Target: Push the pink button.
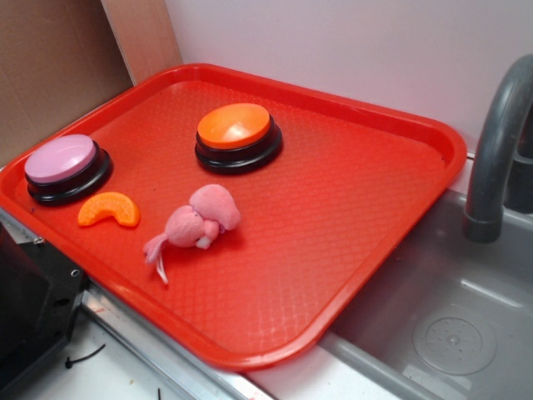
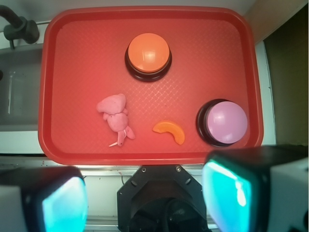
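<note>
On the red tray (image 1: pixel 400 142) sit four loose things in all: two push buttons, one orange slice and one plush toy. Of the two buttons, the pink button (image 1: pixel 60 160) has a pale lilac-pink dome on a glossy black base and stands close to the tray's left corner in the exterior view; seen from the wrist it lies near the lower right rim. The orange button (image 1: pixel 234 126), same shape and same black base, stands well apart from it toward the tray's far edge. Just beside the pink button lies the single curved orange slice (image 1: pixel 109 209), not touching it, and next to that the one fuzzy pink plush toy (image 1: pixel 197 223), lying on its side near the middle of the tray. One grey sink basin (image 1: pixel 466 317) with one dark faucet (image 1: pixel 498 133) adjoins the tray. The gripper (image 2: pixel 145 200) hangs high above the tray's near edge, its two fingers spread wide and holding nothing, well clear of everything below.
</note>
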Motion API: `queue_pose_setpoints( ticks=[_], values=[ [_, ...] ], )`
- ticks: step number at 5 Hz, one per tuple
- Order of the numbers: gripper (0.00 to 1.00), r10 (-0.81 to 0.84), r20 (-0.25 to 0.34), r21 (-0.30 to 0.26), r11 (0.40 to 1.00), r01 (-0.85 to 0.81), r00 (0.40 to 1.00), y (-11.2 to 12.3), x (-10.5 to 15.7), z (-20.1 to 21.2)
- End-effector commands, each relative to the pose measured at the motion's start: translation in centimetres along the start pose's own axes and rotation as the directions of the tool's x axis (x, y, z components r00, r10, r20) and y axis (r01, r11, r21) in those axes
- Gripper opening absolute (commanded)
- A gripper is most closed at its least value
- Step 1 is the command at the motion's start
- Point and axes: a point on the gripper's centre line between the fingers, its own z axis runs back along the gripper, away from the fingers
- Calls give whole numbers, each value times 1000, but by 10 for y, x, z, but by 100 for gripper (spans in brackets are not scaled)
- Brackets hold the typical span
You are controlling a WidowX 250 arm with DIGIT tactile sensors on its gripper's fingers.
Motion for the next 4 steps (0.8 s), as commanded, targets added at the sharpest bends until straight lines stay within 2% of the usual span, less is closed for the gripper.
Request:
queue_pose_setpoints(
  ticks=[1,2,3,4],
  values=[
    [100,0,0,0,1000,0,1000,0,0,0],
    [100,129,-69,95,988,-122,989,51,23,-49],
    [100,155,-49,199,970,-142,987,97,40,-61],
    [100,147,48,126,980,-151,988,124,56,-94]
  ],
)
